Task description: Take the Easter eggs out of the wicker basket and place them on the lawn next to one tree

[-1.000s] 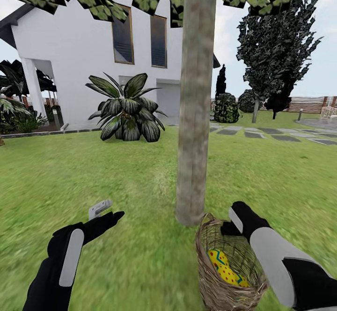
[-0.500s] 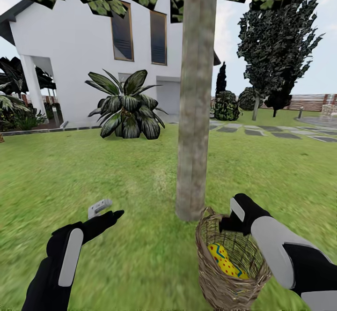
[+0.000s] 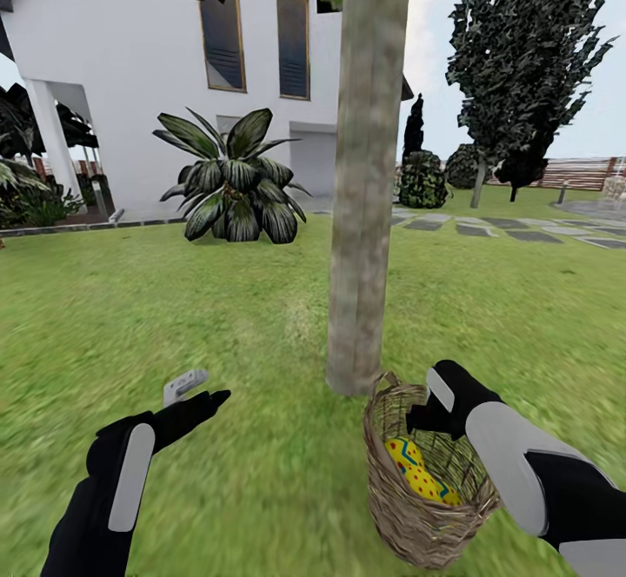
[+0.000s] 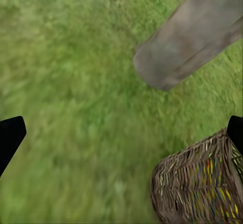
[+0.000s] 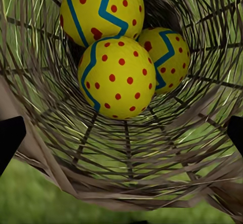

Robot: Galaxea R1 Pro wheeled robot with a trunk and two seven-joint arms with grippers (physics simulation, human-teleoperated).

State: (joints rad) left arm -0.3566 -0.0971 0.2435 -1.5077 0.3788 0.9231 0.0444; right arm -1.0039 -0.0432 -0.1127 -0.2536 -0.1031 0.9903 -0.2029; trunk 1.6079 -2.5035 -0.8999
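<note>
The brown wicker basket rests tilted on the lawn, just in front of the pale trunk of the tree. Three yellow Easter eggs with blue zigzags and red dots lie inside it, seen as eggs from the head and close up as one egg in front of two others. My right gripper hovers at the basket's rim, open, its fingers wide either side of the weave. My left gripper is open over bare grass, left of the trunk and the basket.
A spiky palm-like plant stands before the white house. Grey stepping stones run to the right, with dark trees and a slatted fence beyond. Open grass stretches left of the tree.
The whole picture has shifted: the camera has tipped a little downward. The basket sits a little higher relative to both arms.
</note>
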